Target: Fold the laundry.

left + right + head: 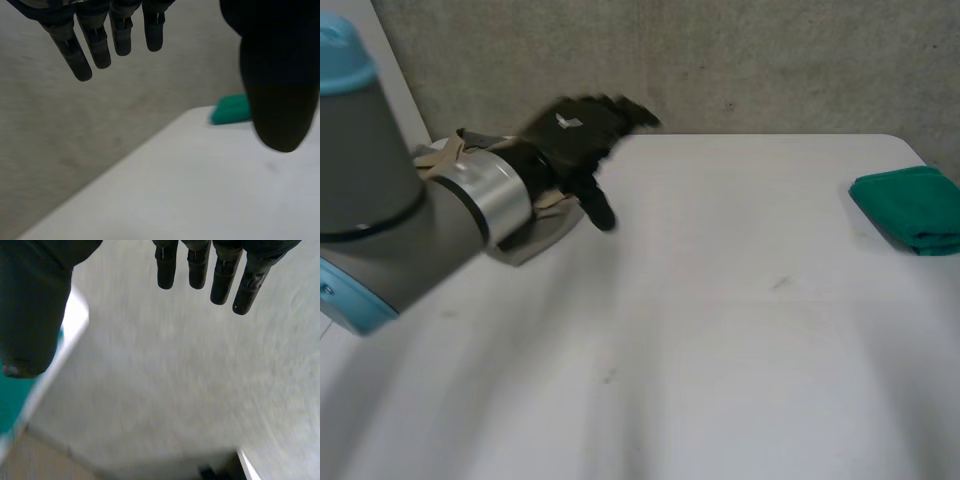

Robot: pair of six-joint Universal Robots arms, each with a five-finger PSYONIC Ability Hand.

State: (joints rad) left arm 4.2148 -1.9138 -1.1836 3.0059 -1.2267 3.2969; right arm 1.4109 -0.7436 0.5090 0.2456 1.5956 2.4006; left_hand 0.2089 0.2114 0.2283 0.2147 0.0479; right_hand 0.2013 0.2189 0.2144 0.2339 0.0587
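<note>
A folded green cloth [912, 207] lies at the table's far right edge. My left hand [575, 135] hovers over the table's far left part, well apart from the cloth, with fingers [95, 40] straight and thumb spread, holding nothing. In the left wrist view the green cloth [231, 109] lies far beyond the fingertips, beside the thumb. My right hand [222, 275] is open too, its fingers straight and empty, and the green cloth [12, 405] shows just past its thumb, near the table's edge [76, 320].
The white table [720, 330] stretches bare between my left hand and the cloth. A grey concrete wall [740, 60] runs close behind the table's far edge. The left arm [380, 200] reaches in over the table's left side.
</note>
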